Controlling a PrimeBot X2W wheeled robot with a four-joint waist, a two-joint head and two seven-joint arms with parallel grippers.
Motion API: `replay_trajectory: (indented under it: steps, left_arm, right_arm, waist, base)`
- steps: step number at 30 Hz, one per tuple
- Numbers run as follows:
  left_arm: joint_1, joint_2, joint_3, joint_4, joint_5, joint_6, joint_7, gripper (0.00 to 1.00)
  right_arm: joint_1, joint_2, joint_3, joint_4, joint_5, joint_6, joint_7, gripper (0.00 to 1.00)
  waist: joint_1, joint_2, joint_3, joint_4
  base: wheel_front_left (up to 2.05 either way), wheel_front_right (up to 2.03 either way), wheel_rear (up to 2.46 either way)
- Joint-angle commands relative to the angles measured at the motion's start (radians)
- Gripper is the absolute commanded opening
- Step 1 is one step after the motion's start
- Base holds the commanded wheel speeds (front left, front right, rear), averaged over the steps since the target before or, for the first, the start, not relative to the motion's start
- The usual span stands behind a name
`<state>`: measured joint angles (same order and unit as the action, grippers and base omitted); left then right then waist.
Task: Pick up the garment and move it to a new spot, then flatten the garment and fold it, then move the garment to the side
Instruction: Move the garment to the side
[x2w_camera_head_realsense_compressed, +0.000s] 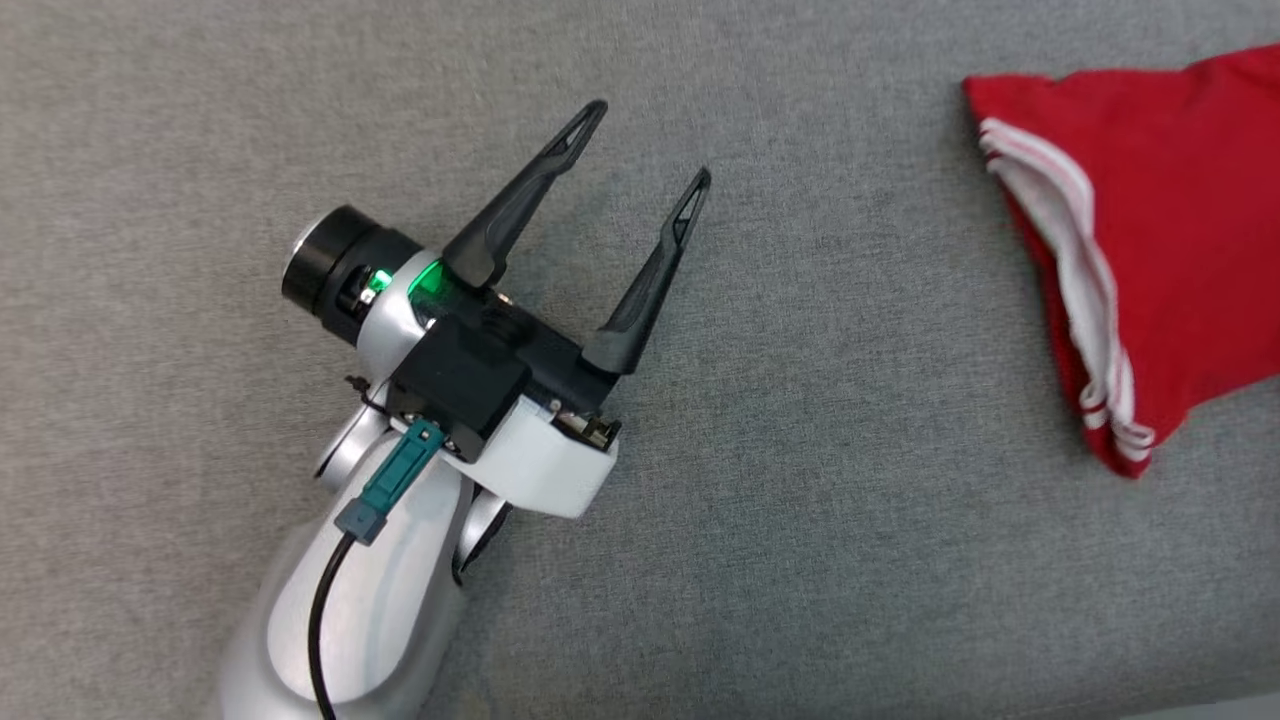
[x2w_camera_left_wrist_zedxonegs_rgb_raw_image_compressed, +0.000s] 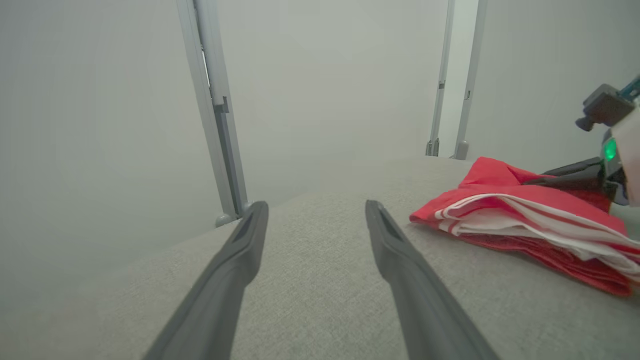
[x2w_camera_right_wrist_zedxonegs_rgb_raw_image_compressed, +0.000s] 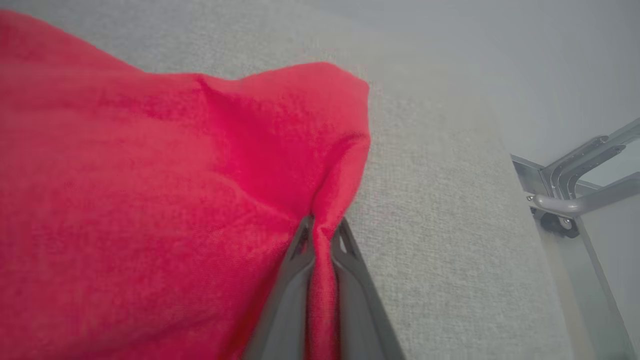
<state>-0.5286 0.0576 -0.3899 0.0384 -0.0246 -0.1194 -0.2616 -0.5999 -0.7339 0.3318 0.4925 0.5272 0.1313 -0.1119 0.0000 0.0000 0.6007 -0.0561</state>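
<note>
red garment (x2w_camera_head_realsense_compressed: 1180, 230) with white striped trim bunched at 3 o'clock of head view, on grey fabric surface (x2w_camera_head_realsense_compressed: 850, 550), running off the right edge

left gripper (x2w_camera_head_realsense_compressed: 650, 140) at 9 to 10 o'clock, fingers pointing toward 1 o'clock, spread wide, nothing between them, well apart from the garment

right gripper (x2w_camera_right_wrist_zedxonegs_rgb_raw_image_compressed: 323, 224) at 6 o'clock of right wrist view, pinched tight on a fold of the red cloth, rest of the cloth bulging from 9 to 12 o'clock

in left wrist view garment at 3 o'clock, white layers along its near edge, right gripper's dark fingers (x2w_camera_left_wrist_zedxonegs_rgb_raw_image_compressed: 575, 172) on top of it

pale metal posts (x2w_camera_left_wrist_zedxonegs_rgb_raw_image_compressed: 220, 125) at 11 and 1 o'clock beyond the surface
</note>
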Motion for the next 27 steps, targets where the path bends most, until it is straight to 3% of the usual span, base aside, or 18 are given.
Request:
replay_trajectory:
  steps: [1, 8, 15, 27]
  left_arm:
    - [-0.043, 0.009, -0.008, -0.002, 0.008, -0.004, -0.004, 1.0]
    - [-0.141, 0.01, -0.054, -0.007, -0.002, -0.01, -0.003, 1.0]
    - [-0.16, 0.017, -0.074, 0.001, -0.013, -0.011, 0.0, 1.0]
    - [-0.164, 0.026, -0.056, 0.005, -0.025, -0.007, 0.002, 1.0]
  right_arm:
    - [-0.027, -0.041, -0.015, 0.012, -0.002, -0.001, 0.004, 0.0]
    - [-0.054, -0.155, -0.067, 0.085, -0.015, -0.001, -0.001, 0.0]
    - [-0.089, -0.219, -0.134, 0.162, -0.051, -0.001, -0.035, 0.0]
    - [-0.173, -0.249, -0.224, 0.249, -0.131, -0.001, -0.06, 0.0]
  waist:
    - [0.0, 0.0, 0.1, -0.04]
    - [0.0, 0.0, 0.188, -0.043]
    - [0.0, 0.0, 0.237, -0.034]
    - [0.0, 0.0, 0.263, 0.004]
  base:
    - [0.0, 0.0, 0.0]
    - [0.0, 0.0, 0.0]
    - [0.0, 0.0, 0.0]
    - [0.0, 0.0, 0.0]
